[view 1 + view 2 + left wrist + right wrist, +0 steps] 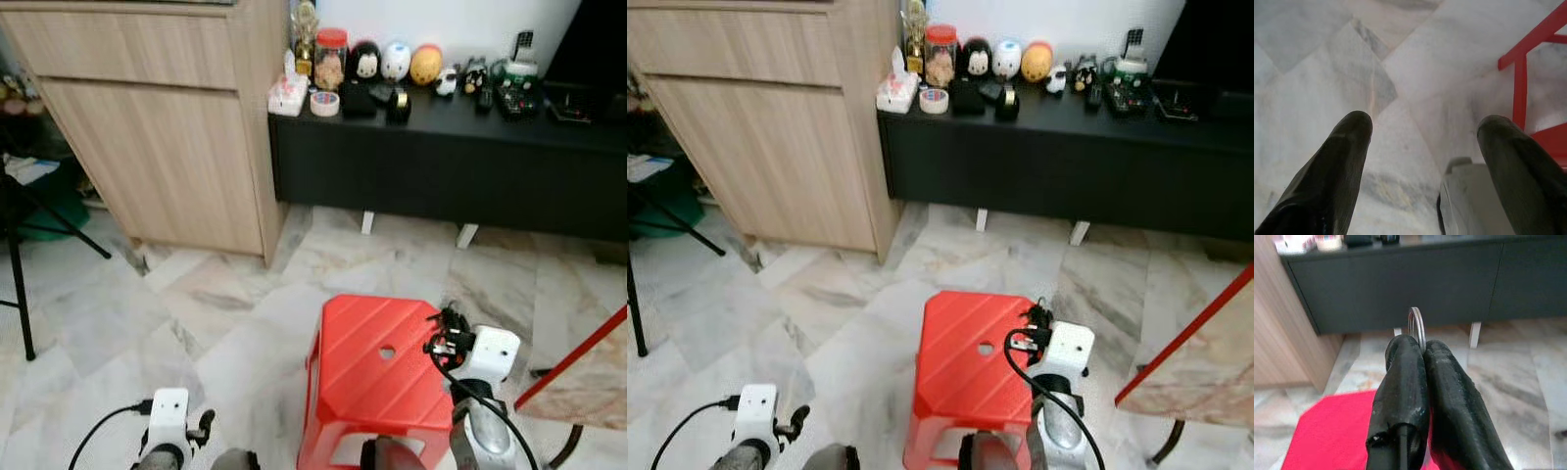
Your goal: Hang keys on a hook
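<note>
Smooth glossy red plastic on the stool point(377, 367). Polished marble on the floor point(235, 304), grey-veined. Light wood grain, matt, on the cabinet point(157, 117). Matt black on the low sideboard point(441, 157). Shiny metal on the key ring point(1416, 327). Black rubbery fingers point(1400, 382), slightly glossy.

I see a marble tile floor point(225, 304) carrying a red plastic stool point(377, 377), a wooden cabinet point(157, 117) and a low black console point(441, 162). On the console top I note a tissue box point(286, 96), tape roll point(324, 103), jar point(330, 59) and figurines point(396, 61).
</note>
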